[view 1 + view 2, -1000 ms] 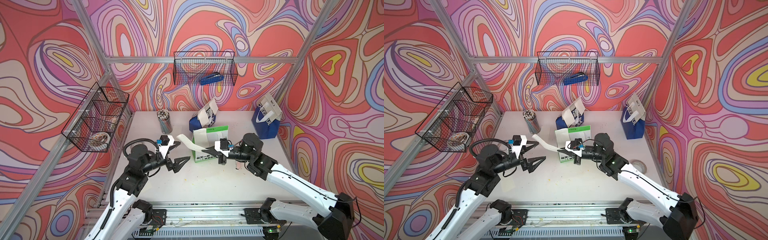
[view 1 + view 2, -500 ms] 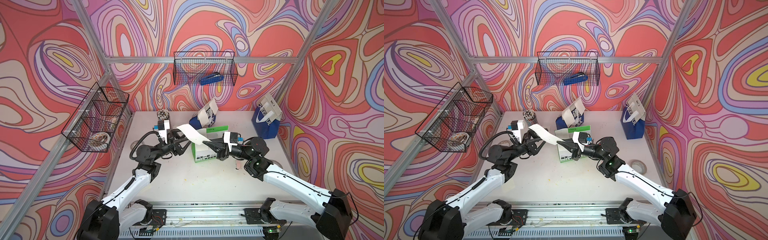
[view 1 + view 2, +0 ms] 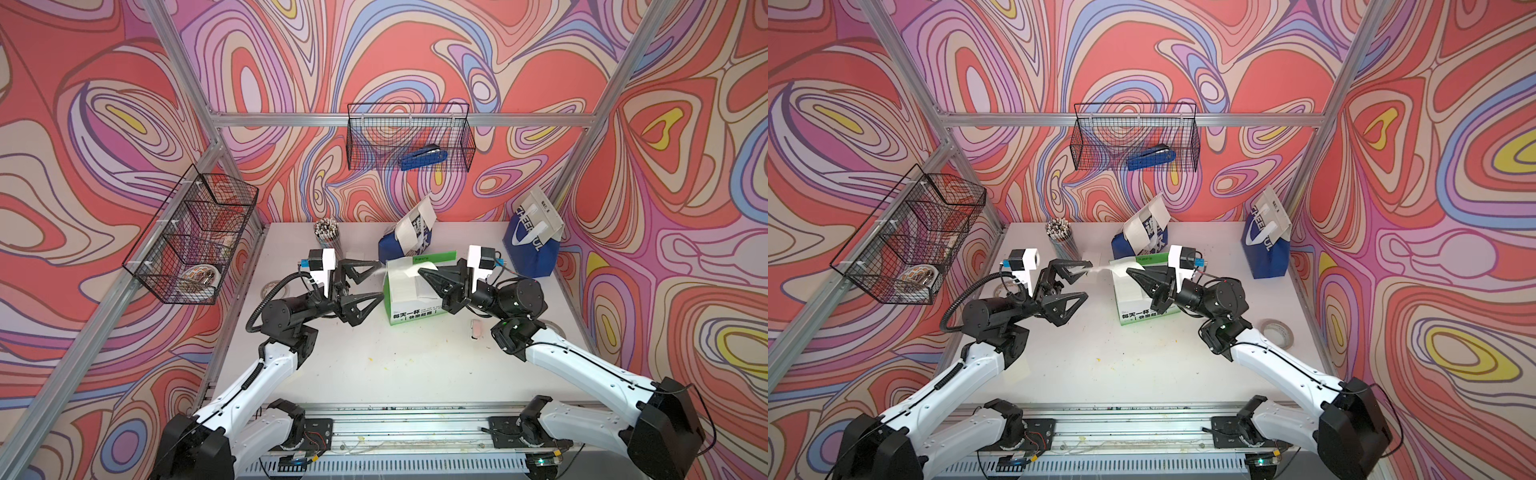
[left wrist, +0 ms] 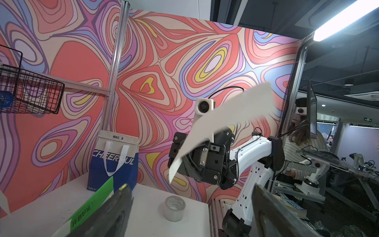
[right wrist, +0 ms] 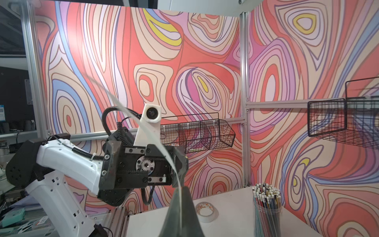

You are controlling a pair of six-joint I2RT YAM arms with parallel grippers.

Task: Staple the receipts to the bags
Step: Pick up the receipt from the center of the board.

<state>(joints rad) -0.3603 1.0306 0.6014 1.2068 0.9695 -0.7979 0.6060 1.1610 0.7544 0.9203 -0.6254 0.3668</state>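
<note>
Receipt now up over green box, pinched in right fingers; left fingers apart.

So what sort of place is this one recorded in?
Probably a robot test cell inside an office-like lab: swirl-patterned wall panels on an aluminium frame enclose a white table, and the left wrist view shows a person at a desk under ceiling lights beyond it.

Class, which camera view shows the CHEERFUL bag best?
Left wrist view: the CHEERFUL bag stands face-on, lettering and handles clear. Both top views show the CHEERFUL bag smaller, from above. The right wrist view misses it.
</note>
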